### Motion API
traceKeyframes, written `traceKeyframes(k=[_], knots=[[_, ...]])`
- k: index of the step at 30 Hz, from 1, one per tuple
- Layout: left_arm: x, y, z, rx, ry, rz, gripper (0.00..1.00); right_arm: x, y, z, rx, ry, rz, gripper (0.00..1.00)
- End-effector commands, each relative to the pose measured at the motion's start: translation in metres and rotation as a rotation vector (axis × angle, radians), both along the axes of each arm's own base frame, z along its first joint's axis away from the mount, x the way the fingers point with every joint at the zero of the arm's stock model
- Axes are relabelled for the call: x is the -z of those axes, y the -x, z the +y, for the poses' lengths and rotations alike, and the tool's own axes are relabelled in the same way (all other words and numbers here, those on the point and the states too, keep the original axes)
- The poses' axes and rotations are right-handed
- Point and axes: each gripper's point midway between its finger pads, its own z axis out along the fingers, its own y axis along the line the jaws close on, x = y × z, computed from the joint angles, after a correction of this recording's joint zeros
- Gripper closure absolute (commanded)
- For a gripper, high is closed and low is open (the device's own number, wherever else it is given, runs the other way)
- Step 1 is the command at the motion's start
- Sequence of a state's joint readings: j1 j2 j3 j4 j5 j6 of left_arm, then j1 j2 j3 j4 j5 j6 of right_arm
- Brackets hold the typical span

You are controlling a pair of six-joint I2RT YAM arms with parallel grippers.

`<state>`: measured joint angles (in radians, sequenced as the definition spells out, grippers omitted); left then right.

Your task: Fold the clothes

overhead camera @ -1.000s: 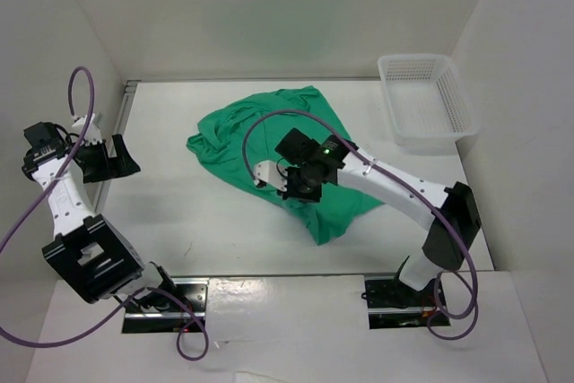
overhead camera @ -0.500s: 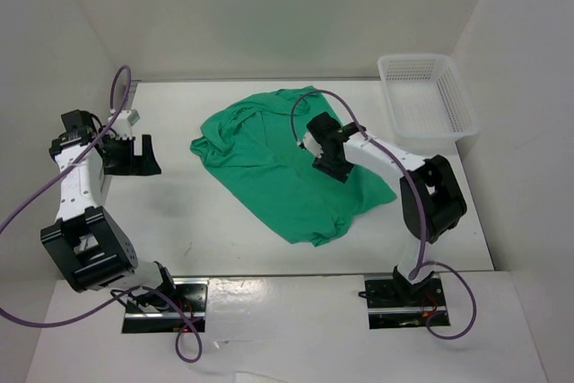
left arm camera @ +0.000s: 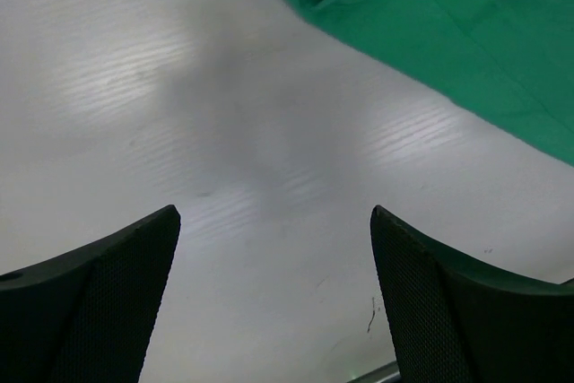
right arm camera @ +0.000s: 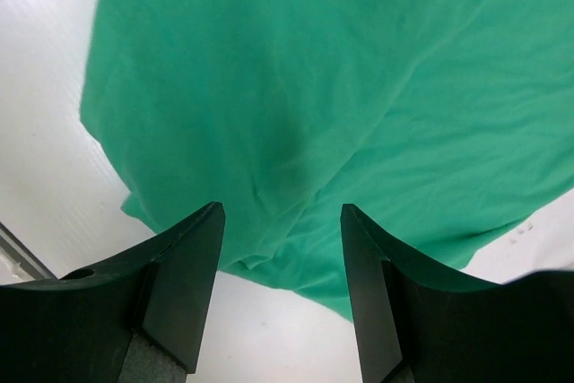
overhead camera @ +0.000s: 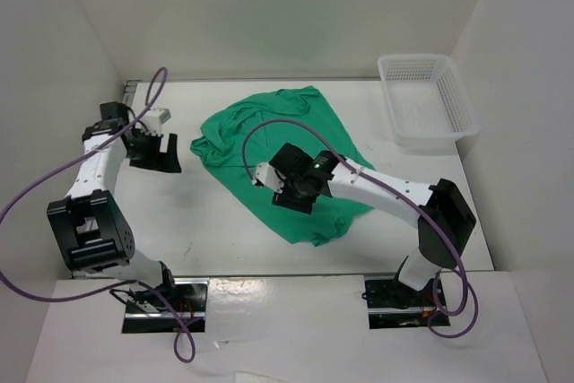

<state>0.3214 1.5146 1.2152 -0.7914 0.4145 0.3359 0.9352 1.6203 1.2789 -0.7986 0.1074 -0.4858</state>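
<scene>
Over the green T-shirt (overhead camera: 229,136), right fingers (right arm camera: 184,284) gape empty; left fingers (left arm camera: 108,302) likewise beside.

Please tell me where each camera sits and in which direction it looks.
Top: above and behind, looking down on table, T-shirt, basket; left arm, right arm show.
Left wrist: on left arm, facing bare table and T-shirt edge; own open jaws show.
Right wrist: on right arm, facing down onto T-shirt; own open jaws show.
Shared: all three see the T-shirt.

White arm links (overhead camera: 386,190), black joints (overhead camera: 90,230), looping purple cables (overhead camera: 287,120), black fingers (left arm camera: 99,302) (mesh-textured pads)
</scene>
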Motion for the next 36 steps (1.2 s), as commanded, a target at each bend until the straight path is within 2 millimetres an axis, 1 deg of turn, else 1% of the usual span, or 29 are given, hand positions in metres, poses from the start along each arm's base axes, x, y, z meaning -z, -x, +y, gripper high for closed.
traceKeyframes(k=[1, 2, 3, 4, 5, 6, 7, 8, 9, 10, 11, 12, 13, 14, 15, 16, 17, 19, 21, 23, 24, 26, 30, 31, 34, 35, 36], knots=[[0.01, -0.021, -0.03, 0.063, -0.019, -0.016, 0.08, -0.011, 0.0, -0.006, 0.075, -0.063, -0.02, 0.38], [0.007, -0.033, -0.046, 0.115, -0.025, -0.048, 0.09, -0.012, -0.004, -0.01, 0.103, -0.091, -0.021, 0.38], [0.012, -0.039, -0.053, 0.124, -0.017, -0.041, 0.09, -0.011, -0.003, -0.013, 0.108, -0.099, -0.01, 0.38], [0.012, -0.045, -0.062, 0.131, 0.011, -0.048, 0.1, -0.012, -0.006, -0.015, 0.118, -0.114, -0.011, 0.38], [0.02, -0.052, -0.077, 0.163, 0.036, -0.041, 0.1, -0.01, -0.011, -0.022, 0.142, -0.123, -0.01, 0.38], [0.014, -0.061, -0.088, 0.189, 0.074, -0.061, 0.12, -0.01, -0.01, -0.026, 0.16, -0.137, 0.005, 0.38], [0.015, -0.067, -0.097, 0.186, 0.103, -0.054, 0.12, -0.01, -0.014, -0.027, 0.169, -0.149, 0.005, 0.38], [0.027, -0.071, -0.107, 0.198, 0.124, -0.025, 0.12, -0.009, -0.015, -0.034, 0.188, -0.153, 0.011, 0.38], [0.023, -0.083, -0.11, 0.196, 0.146, -0.042, 0.12, -0.01, -0.016, -0.036, 0.204, -0.17, 0.015, 0.38], [0.025, -0.085, -0.118, 0.185, 0.172, -0.021, 0.12, -0.01, -0.019, -0.037, 0.213, -0.177, 0.008, 0.38], [0.034, -0.094, -0.12, 0.174, 0.19, -0.013, 0.13, -0.01, -0.021, -0.044, 0.241, -0.181, 0.009, 0.38], [0.03, -0.102, -0.123, 0.168, 0.208, -0.024, 0.13, -0.011, -0.022, -0.046, 0.244, -0.196, 0.011, 0.38], [0.03, -0.106, -0.126, 0.158, 0.23, -0.026, 0.13, -0.012, -0.024, -0.044, 0.245, -0.214, 0.014, 0.38], [0.033, -0.113, -0.131, 0.129, 0.271, -0.021, 0.13, -0.011, -0.023, -0.047, 0.25, -0.218, 0.021, 0.38], [0.03, -0.116, -0.133, 0.115, 0.291, -0.03, 0.14, -0.012, -0.027, -0.049, 0.262, -0.226, 0.012, 0.38], [0.032, -0.12, -0.135, 0.094, 0.315, -0.025, 0.14, -0.008, -0.024, -0.049, 0.267, -0.227, 0.029, 0.38], [0.034, -0.125, -0.139, 0.06, 0.352, -0.018, 0.16, -0.008, -0.026, -0.052, 0.278, -0.227, 0.027, 0.38], [0.034, -0.129, -0.151, 0.056, 0.382, -0.015, 0.2, -0.008, -0.026, -0.052, 0.278, -0.227, 0.027, 0.38], [0.039, -0.127, -0.153, 0.015, 0.409, 0.01, 0.26, -0.008, -0.026, -0.052, 0.278, -0.227, 0.027, 0.38], [0.042, -0.126, -0.156, 0.01, 0.403, 0.0, 0.27, -0.009, -0.028, -0.051, 0.277, -0.234, 0.021, 0.38], [0.038, -0.127, -0.155, -0.002, 0.398, -0.008, 0.27, -0.009, -0.028, -0.051, 0.277, -0.234, 0.021, 0.38], [0.039, -0.129, -0.156, -0.012, 0.387, -0.017, 0.33, -0.009, -0.028, -0.051, 0.277, -0.234, 0.021, 0.38], [0.039, -0.13, -0.155, -0.024, 0.384, -0.014, 0.4, -0.009, -0.028, -0.051, 0.277, -0.234, 0.021, 0.38], [0.047, -0.125, -0.155, -0.03, 0.383, 0.013, 0.4, -0.009, -0.028, -0.051, 0.277, -0.234, 0.021, 0.38], [0.049, -0.126, -0.152, -0.041, 0.367, 0.011, 0.4, -0.009, -0.028, -0.051, 0.277, -0.234, 0.021, 0.38], [0.054, -0.125, -0.149, -0.058, 0.347, 0.018, 0.41, -0.01, -0.029, -0.05, 0.276, -0.24, 0.015, 0.38], [0.051, -0.126, -0.147, -0.062, 0.339, 0.007, 0.41, -0.01, -0.029, -0.05, 0.276, -0.24, 0.015, 0.38]])
